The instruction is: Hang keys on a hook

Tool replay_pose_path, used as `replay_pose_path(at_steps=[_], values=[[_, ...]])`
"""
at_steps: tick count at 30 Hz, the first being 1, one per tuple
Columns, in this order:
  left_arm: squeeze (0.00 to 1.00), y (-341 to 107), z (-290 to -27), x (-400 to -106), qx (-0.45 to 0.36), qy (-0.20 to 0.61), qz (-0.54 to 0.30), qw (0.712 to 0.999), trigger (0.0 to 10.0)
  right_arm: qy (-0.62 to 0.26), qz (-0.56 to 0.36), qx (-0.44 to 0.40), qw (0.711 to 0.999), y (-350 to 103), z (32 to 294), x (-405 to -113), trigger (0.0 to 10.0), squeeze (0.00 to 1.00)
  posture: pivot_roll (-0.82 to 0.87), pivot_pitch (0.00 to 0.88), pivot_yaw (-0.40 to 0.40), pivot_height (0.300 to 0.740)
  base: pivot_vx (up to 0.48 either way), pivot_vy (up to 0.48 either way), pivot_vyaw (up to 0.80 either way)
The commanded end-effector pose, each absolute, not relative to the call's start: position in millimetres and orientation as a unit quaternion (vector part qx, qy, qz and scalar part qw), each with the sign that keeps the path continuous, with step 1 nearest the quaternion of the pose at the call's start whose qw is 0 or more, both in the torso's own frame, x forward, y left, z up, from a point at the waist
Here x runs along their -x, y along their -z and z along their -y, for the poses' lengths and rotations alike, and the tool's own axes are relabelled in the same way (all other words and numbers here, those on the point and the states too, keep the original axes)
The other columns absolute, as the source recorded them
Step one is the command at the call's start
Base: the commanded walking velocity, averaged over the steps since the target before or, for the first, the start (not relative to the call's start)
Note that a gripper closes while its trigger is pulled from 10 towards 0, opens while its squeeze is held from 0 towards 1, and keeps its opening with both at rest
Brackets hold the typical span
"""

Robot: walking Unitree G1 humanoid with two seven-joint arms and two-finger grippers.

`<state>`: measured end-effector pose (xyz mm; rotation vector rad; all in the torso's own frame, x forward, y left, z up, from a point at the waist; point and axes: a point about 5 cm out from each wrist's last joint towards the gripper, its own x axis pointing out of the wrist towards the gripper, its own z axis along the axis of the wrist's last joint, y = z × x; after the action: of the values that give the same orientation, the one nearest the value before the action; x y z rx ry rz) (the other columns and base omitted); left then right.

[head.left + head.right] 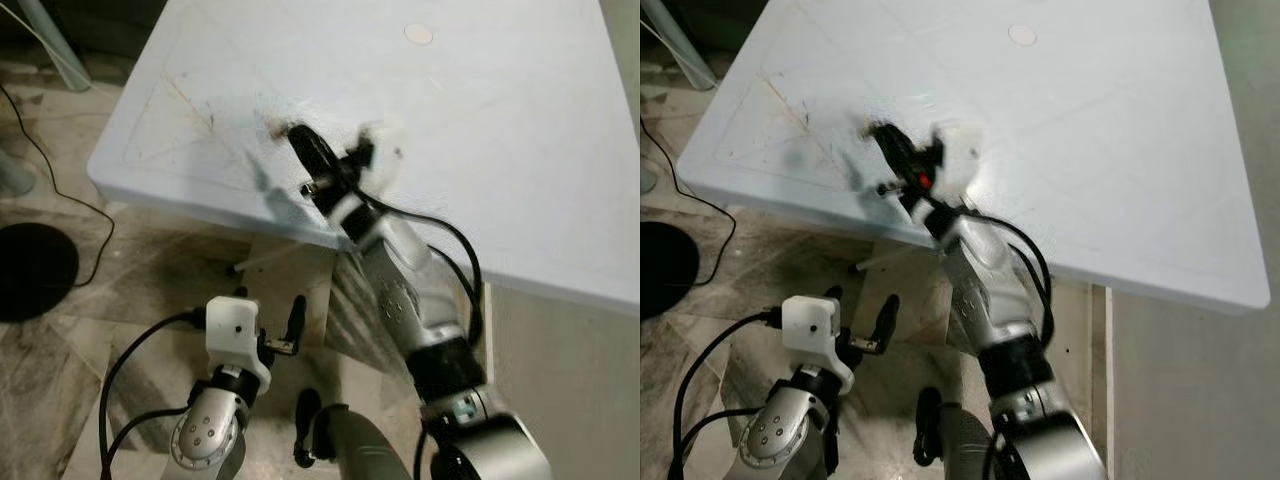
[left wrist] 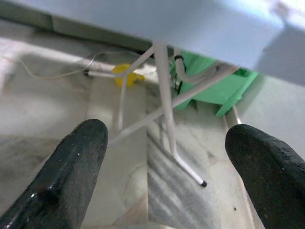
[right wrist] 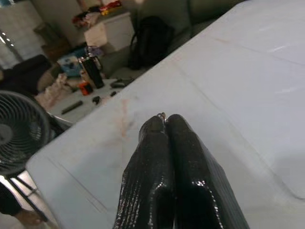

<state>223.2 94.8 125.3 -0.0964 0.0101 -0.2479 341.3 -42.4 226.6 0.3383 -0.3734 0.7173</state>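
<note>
My right gripper (image 1: 298, 140) reaches over the near part of the white table (image 1: 500, 150), with its two black fingers (image 3: 167, 157) pressed shut. A small metal ring of the keys (image 3: 162, 115) peeks out between the tips. Motion blur covers the wrist in the eye views, where a pale smear (image 1: 958, 150) and a red spot (image 1: 925, 180) show beside the fingers. My left gripper (image 1: 268, 312) hangs low in front of the table edge, open, with nothing between its fingers (image 2: 71, 171).
A small round disc (image 1: 418, 33) lies far back on the table. White table legs (image 2: 164, 95), a yellow object (image 2: 125, 74) and a green one (image 2: 224, 90) sit underneath. A black round base (image 1: 30, 268) with a cable is on the floor at left. A fan (image 3: 19, 131) stands to the left of the table.
</note>
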Motion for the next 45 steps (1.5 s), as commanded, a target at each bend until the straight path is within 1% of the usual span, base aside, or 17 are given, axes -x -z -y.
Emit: replay_pose_path(at_steps=[1, 3, 4, 5, 6, 7, 8, 13, 14, 15, 19, 22, 26, 29, 33, 39, 45], values=[[0.0, -120, -90, -222, 0.06, 0.133, -0.015, 0.989, 10.0, -0.328, 0.2, -0.157, 0.91, -227, 66, -336, 10.0, 0.0, 0.12, 0.354, -0.18, 0.74, 0.0, 0.0, 0.0], [0.0, -123, -90, -224, 0.059, 0.133, -0.007, 0.989, 10.0, -0.307, 0.2, -0.146, 0.919, -221, 82, -333, 10.0, 0.0, 0.11, 0.345, -0.176, 0.74, 0.0, 0.0, 0.0], [0.0, -123, -90, -225, 0.061, 0.134, -0.006, 0.989, 10.0, -0.304, 0.198, -0.145, 0.92, -219, 86, -332, 10.0, 0.0, 0.11, 0.345, -0.176, 0.74, 0.0, 0.0, 0.0], [0.0, -126, -91, -227, 0.066, 0.134, 0.002, 0.989, 10.0, -0.295, 0.201, -0.143, 0.923, -216, 96, -329, 10.0, 0.0, 0.11, 0.339, -0.172, 0.74, 0.0, 0.0, 0.0], [0.0, -126, -91, -227, 0.066, 0.134, 0.002, 0.989, 10.0, -0.295, 0.201, -0.143, 0.923, -216, 96, -329, 10.0, 0.0, 0.11, 0.339, -0.172, 0.74, 0.0, 0.0, 0.0], [0.0, -127, -92, -229, 0.067, 0.134, 0.006, 0.989, 10.0, -0.277, 0.2, -0.139, 0.93, -213, 109, -325, 10.0, 0.0, 0.11, 0.332, -0.167, 0.74, 0.0, 0.0, 0.0], [0.0, -128, -93, -230, 0.065, 0.133, 0.007, 0.989, 10.0, -0.265, 0.199, -0.135, 0.934, -211, 115, -323, 10.0, 0.0, 0.1, 0.325, -0.162, 0.74, 0.0, 0.0, 0.0], [0.0, -133, -96, -235, 0.063, 0.135, 0.024, 0.989, 10.0, -0.211, 0.201, -0.125, 0.948, -210, 139, -314, 10.0, 0.0, 0.09, 0.303, -0.144, 0.74, 0.0, 0.0, 0.0], [0.0, -133, -96, -235, 0.063, 0.135, 0.024, 0.989, 10.0, -0.211, 0.201, -0.125, 0.948, -210, 139, -314, 10.0, 0.0, 0.09, 0.303, -0.144, 0.74, 0.0, 0.0, 0.0], [0.0, -137, -97, -238, 0.063, 0.133, 0.033, 0.989, 10.0, -0.188, 0.199, -0.116, 0.955, -208, 147, -311, 10.0, 0.0, 0.09, 0.294, -0.136, 0.74, 0.0, 0.0, 0.0], [0.0, -141, -100, -244, 0.065, 0.131, 0.041, 0.988, 10.0, -0.161, 0.192, -0.099, 0.963, -201, 157, -306, 10.0, 0.0, 0.08, 0.278, -0.119, 0.74, 0.0, 0.0, 0.0], [0.0, -142, -106, -251, 0.066, 0.127, 0.043, 0.989, 10.0, -0.122, 0.177, -0.088, 0.973, -192, 169, -302, 10.0, 0.0, 0.07, 0.265, -0.106, 0.74, 0.0, 0.0, 0.0], [0.0, -140, -115, -259, 0.081, 0.111, 0.042, 0.99, 10.0, -0.086, 0.165, -0.08, 0.979, -187, 177, -297, 10.0, 0.0, 0.06, 0.252, -0.096, 0.74, 0.0, 0.0, 0.0], [0.0, -139, -118, -262, 0.086, 0.105, 0.041, 0.99, 10.0, -0.075, 0.161, -0.073, 0.981, -186, 181, -296, 10.0, 0.0, 0.06, 0.247, -0.094, 0.74, 0.0, 0.0, 0.0], [0.0, -138, -124, -272, 0.081, 0.093, 0.042, 0.991, 10.0, -0.035, 0.144, -0.059, 0.987, -177, 196, -295, 10.0, 0.0, 0.06, 0.217, -0.086, 0.74, 0.0, 0.0, 0.0], [0.0, -139, -135, -282, 0.082, 0.077, 0.047, 0.993, 10.0, -0.02, 0.147, -0.057, 0.987, -177, 200, -297, 10.0, 0.0, 0.06, 0.193, -0.082, 0.74, 0.0, 0.0, 0.0], [0.0, -139, -142, -288, 0.077, 0.072, 0.053, 0.993, 10.0, -0.01, 0.146, -0.054, 0.988, -176, 203, -297, 10.0, 0.0, 0.05, 0.188, -0.077, 0.74, 0.0, 0.0, 0.0]])
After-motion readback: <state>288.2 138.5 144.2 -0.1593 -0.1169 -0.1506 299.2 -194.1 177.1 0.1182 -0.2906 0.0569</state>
